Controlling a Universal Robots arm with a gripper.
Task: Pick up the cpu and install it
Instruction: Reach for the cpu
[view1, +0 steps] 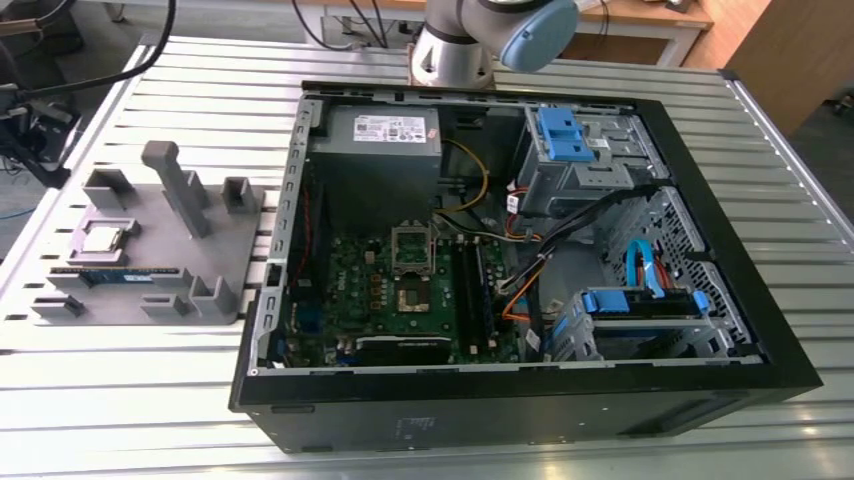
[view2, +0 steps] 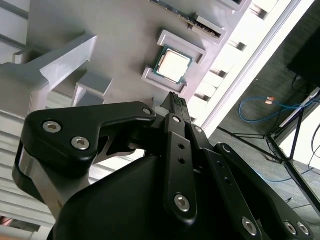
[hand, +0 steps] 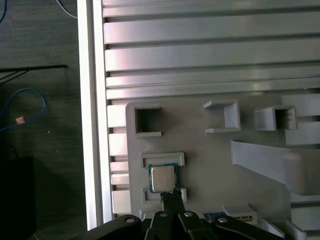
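Gripper (view2: 178, 102) seen w/ fingers closed, nothing held, tips just beside cpu (view2: 173, 65), seated in grey fixture (view2: 125, 45) on slatted alu table (hand: 200, 50)

The arm (view1: 454, 55) is cut off at the exterior view's left edge. In the first wrist view the gripper (hand: 172, 194) hides most of the memory stick (hand: 212, 217), and its own body runs off the picture.

Clear above square silver cpu (hand: 162, 178); low grey plastic seat walls (hand: 162, 159) flank two sides, tall grey post (view1: 167, 175) near.
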